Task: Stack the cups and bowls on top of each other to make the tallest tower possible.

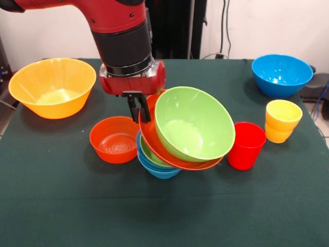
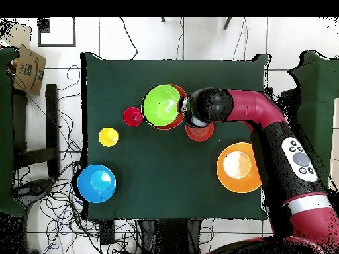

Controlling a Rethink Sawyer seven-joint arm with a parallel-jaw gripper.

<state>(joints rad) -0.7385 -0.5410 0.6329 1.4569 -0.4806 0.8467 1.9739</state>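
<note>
Fingers (image 1: pixel 139 109): black, hanging below the red wrist, closed on the rim of the red-orange bowl (image 1: pixel 154 141) at its upper left edge in the front view.

Red-orange bowl: wide, glossy, tipped steeply so its mouth faces the camera; lifted by its rim, its lower edge leaning against the tower.

Green bowl (image 1: pixel 193 123): large, light green, glossy, nested inside the red-orange bowl and tilted with it.

Tower (image 1: pixel 157 165): blue bowls nested together with a small green bowl inside, near the middle of the green surface (image 1: pixel 61 206), directly under the tilted pair.

Small orange bowl (image 1: pixel 114 139): upright, just left of the tower.

Red cup (image 1: pixel 247 145): upright, just right of the tilted bowls.

Yellow cup (image 1: pixel 282 121): stepped, upright, near the red cup.

Blue bowl (image 1: pixel 281 75): large, far right corner.

Orange-yellow bowl (image 1: pixel 53 86): large, translucent, far left.
</note>
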